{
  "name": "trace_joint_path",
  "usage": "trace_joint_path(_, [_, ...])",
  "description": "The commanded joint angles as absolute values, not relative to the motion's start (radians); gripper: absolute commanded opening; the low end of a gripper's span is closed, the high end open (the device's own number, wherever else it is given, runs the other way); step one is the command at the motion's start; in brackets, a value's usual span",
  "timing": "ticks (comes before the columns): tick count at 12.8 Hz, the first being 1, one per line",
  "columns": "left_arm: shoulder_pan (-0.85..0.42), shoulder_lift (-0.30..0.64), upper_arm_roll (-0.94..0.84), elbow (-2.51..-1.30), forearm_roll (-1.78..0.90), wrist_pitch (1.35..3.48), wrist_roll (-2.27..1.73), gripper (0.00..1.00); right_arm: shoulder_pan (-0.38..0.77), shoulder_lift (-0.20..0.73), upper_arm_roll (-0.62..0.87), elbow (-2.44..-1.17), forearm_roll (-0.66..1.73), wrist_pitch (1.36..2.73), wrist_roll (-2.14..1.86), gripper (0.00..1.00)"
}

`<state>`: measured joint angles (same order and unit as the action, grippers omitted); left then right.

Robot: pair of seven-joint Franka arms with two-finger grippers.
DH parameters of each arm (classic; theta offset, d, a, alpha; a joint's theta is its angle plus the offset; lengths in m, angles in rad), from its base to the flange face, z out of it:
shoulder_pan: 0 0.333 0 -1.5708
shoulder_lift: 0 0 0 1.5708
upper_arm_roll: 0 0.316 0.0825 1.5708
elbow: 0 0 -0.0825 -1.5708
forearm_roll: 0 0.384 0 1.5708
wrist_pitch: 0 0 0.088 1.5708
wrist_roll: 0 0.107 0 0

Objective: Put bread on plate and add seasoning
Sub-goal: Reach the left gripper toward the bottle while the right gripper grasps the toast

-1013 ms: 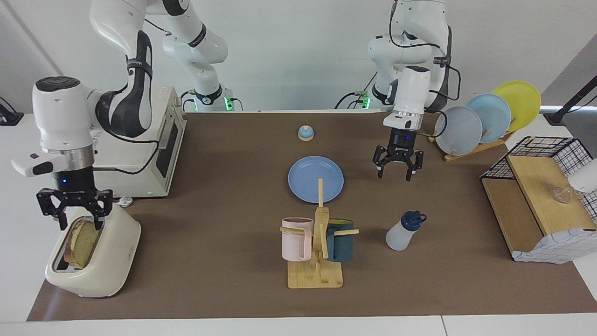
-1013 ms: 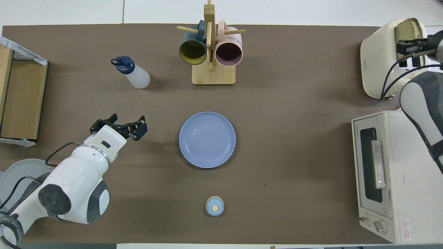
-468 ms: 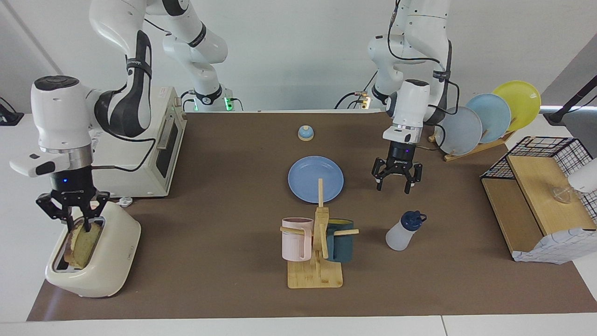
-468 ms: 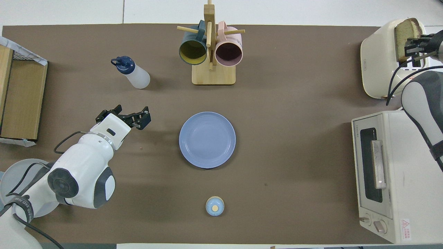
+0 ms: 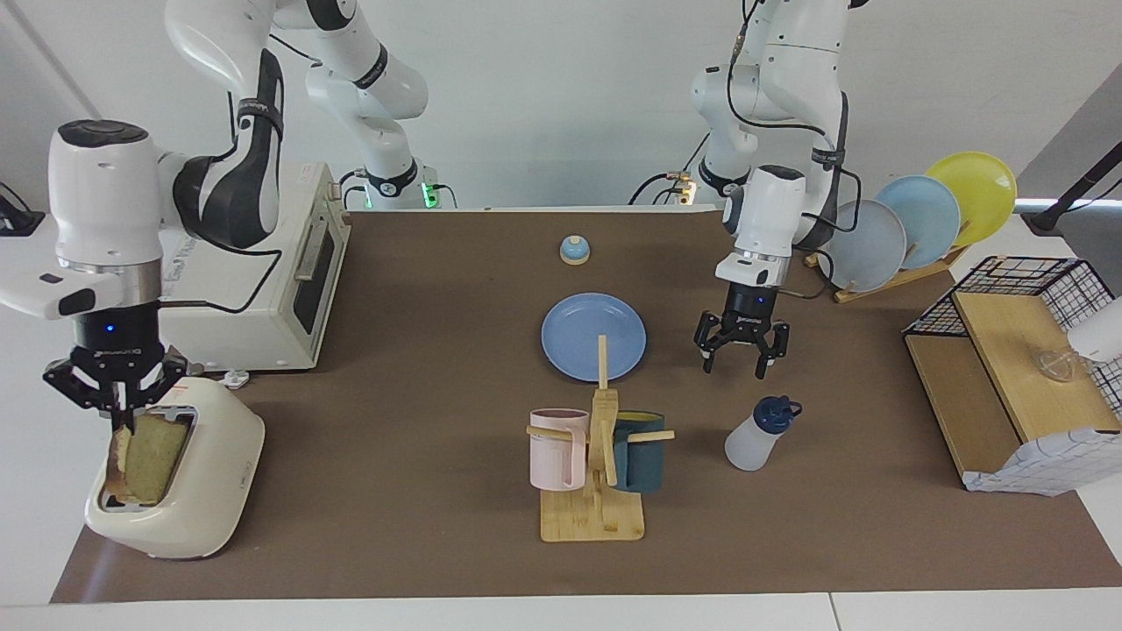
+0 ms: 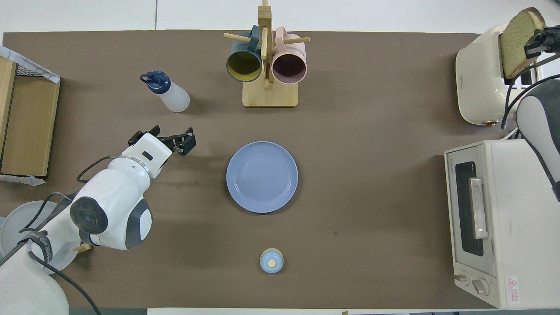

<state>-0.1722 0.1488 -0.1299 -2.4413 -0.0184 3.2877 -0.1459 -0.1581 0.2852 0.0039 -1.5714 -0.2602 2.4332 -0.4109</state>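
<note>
The bread (image 5: pixel 145 456) (image 6: pixel 516 41) is a pale yellow-green slice with a tan crust. It stands partly out of the slot of the cream toaster (image 5: pixel 206 491) (image 6: pixel 477 74). My right gripper (image 5: pixel 117 412) (image 6: pixel 536 41) is shut on the slice's top edge. The blue plate (image 5: pixel 570 337) (image 6: pixel 245 175) lies bare at mid-table. The seasoning (image 5: pixel 758 436) (image 6: pixel 168 92), a white bottle with a navy cap, stands toward the left arm's end. My left gripper (image 5: pixel 734 364) (image 6: pixel 168 136) hangs open over the mat between plate and bottle, holding nothing.
A wooden mug rack (image 5: pixel 594 517) with a pink and a dark teal mug stands farther from the robots than the plate. A small bell (image 5: pixel 574 250) sits nearer to them. A toaster oven (image 5: pixel 263 289) stands beside the toaster. A rack of upright plates (image 5: pixel 912 228) and a wire-and-wood shelf (image 5: pixel 1008 377) occupy the left arm's end.
The right gripper closed on the bread and raised it higher out of the toaster. The left gripper, still open, drifted away from the robots toward the seasoning bottle.
</note>
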Motion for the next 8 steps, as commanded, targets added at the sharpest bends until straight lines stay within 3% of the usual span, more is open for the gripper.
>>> trace_joint_path(1, [-0.179,0.199,-0.104,-2.382,-0.011,3.293,-0.132,1.0,-0.105,0.276,0.035,-1.429,-0.311,2.233,-0.428,0.0])
trace_joint_path(4, [-0.219,0.239,-0.063,-2.335,-0.011,3.281,-0.13,1.0,0.018,0.197,0.035,-1.393,-0.363,2.061,-0.416,0.0])
trace_joint_path(8, [-0.492,0.293,0.234,-2.272,-0.011,3.247,-0.132,1.0,0.17,0.161,0.046,-1.4,-0.365,1.906,-0.297,0.0])
